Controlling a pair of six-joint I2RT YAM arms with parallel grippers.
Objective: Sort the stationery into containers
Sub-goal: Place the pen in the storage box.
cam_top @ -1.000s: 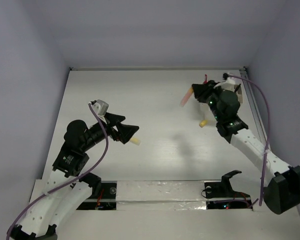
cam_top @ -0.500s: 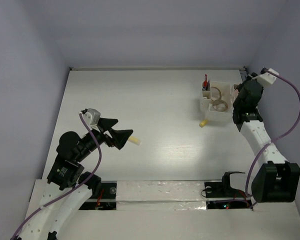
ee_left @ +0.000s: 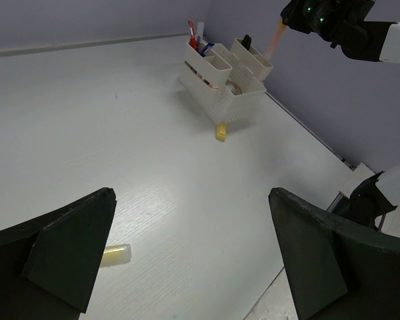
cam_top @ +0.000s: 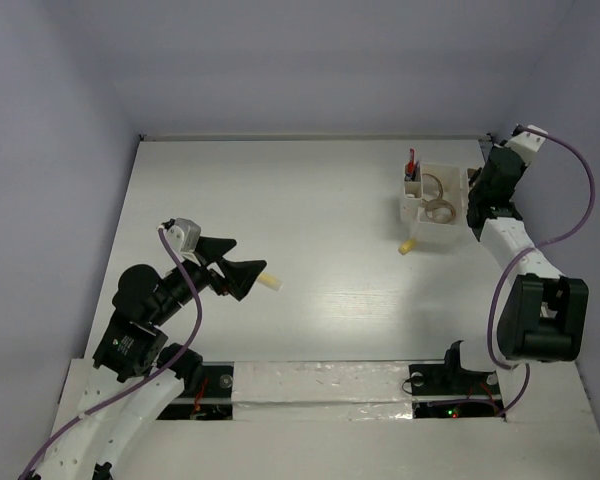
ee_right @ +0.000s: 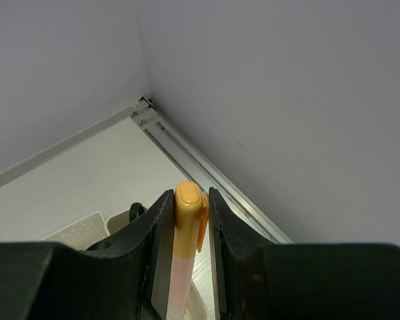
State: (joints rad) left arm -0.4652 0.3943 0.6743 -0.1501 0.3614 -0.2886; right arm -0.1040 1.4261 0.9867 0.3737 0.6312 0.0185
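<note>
Nearest the bases, the left gripper point(cam_top: 248, 272) stands with its jaws spread wide and holds nothing. A pale yellow block point(cam_top: 269, 282) lies flat on the white table point(cam_top: 310, 300) just beyond the fingertips. The left wrist view places this block point(ee_left: 115, 254) close beside the finger point(ee_left: 67, 247) at the left of that view, inside the open span but off its middle, with the other finger point(ee_left: 333, 260) well apart. Farther out, a smaller yellow block point(cam_top: 407, 245) rests against the near left corner of the white perforated organiser point(cam_top: 450, 232). From above, the organiser shows two tape rolls point(cam_top: 438, 200) in its large compartment and a red pen point(cam_top: 411, 162) upright at its far left. The left wrist view adds a blue pen point(ee_left: 206, 47) beside the red one and a black handle point(ee_left: 246, 41) standing out of a narrow compartment. Farthest, at the organiser's right edge, the right gripper point(cam_top: 483, 188) hides its load from above. The right wrist view shows both jaws clamped on an orange-capped pen point(ee_right: 185, 223) with a pale pink barrel, its cap level with the fingertips. The left wrist view shows that pen tilted, its lower end just over the rightmost narrow compartment; whether they touch cannot be told.
</note>
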